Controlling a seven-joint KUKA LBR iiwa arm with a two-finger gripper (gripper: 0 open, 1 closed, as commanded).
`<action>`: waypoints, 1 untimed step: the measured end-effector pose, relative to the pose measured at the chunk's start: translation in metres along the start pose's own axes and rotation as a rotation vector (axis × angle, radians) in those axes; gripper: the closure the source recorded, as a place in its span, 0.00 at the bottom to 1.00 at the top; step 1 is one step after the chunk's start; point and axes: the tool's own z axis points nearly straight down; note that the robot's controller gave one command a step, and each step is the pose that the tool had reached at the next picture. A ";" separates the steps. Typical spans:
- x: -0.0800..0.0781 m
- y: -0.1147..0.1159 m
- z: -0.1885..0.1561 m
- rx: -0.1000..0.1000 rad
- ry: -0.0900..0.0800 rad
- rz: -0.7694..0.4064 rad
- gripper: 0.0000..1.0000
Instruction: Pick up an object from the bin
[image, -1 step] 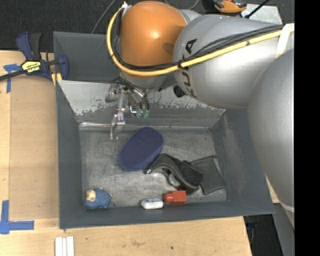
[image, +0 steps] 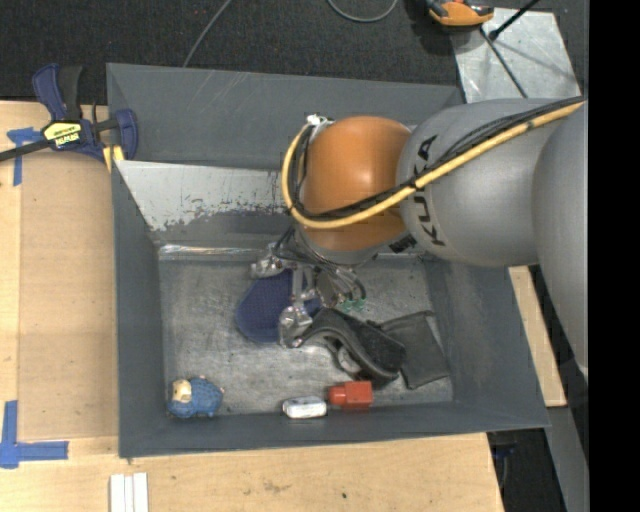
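The gripper (image: 292, 300) hangs mid-frame at the right edge of a dark blue rounded soft lump (image: 258, 310); its opening cannot be told; bare grey metal bin (image: 195, 320) floor spreads leftward

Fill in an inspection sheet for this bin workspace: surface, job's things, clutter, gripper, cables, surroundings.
Surface: grey metal bin, floor scuffed.
Job's things: dark blue rounded thing, mid-bin, under the gripper.
Clutter: black pieces to its right; red block, white piece, blue-and-cream toy along the front wall.
Gripper: low over the blue thing; hold cannot be told.
Cables: yellow cable along the arm.
Surroundings: dark surface behind the bin.
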 end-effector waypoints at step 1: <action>0.000 -0.012 0.048 -0.004 -0.007 0.034 0.00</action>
